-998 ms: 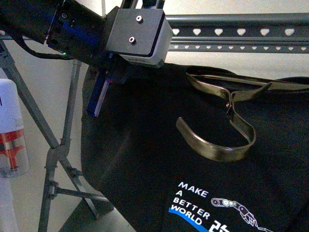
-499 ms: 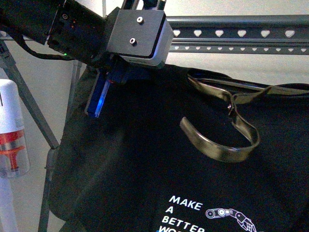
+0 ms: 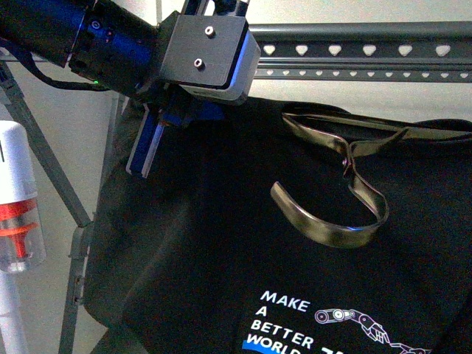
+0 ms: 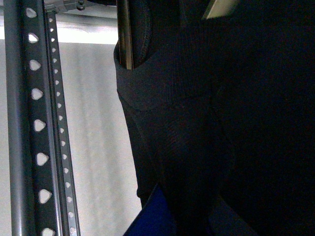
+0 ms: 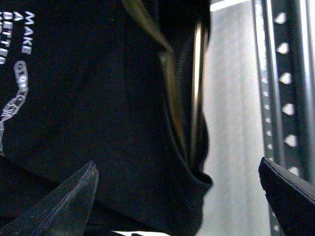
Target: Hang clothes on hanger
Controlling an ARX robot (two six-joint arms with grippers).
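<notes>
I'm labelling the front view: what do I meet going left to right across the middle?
In order: white bottle with orange band → left gripper → curved metal hook against the black T-shirt.

Dim, backlit, murky shadows, soft focus

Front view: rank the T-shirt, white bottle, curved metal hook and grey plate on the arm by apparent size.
1. T-shirt, filling most of the frame.
2. Grey plate and bottle look alike; the plate seems nearer the camera, the bottle cut off by the edge, so unranked.
3. Hook, a thin strip.
</notes>
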